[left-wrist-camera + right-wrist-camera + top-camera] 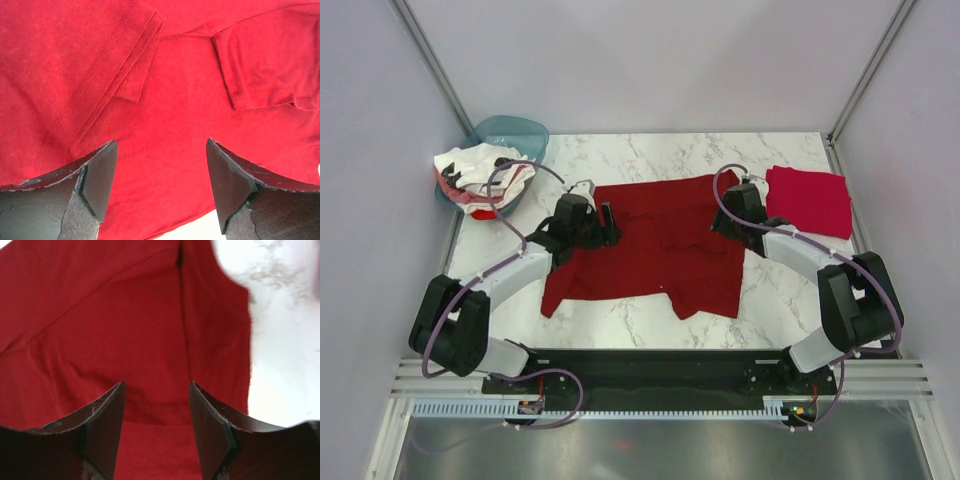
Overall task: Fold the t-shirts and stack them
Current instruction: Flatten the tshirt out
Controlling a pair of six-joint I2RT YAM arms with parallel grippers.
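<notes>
A robot lab cell is indicated: a marble-patterned table is enclosed by plain white panels and aluminium framing.

The table is bare along the back and the front, so there is room to pass there. The dark red shirt fills the middle. The pink shirt blocks the right side. The basin and the white shirts block the back left corner.

"Where is your left hand?"

"Out ahead of its base. Your upper arm leans outward, the elbow is bent and the forearm angles inward. The wrist is tipped down, and its fingers stand wide apart."

"And your right hand?"

"Level with the left hand, well to its right. The arm is folded the same way, wrist down, fingers parted."
</notes>
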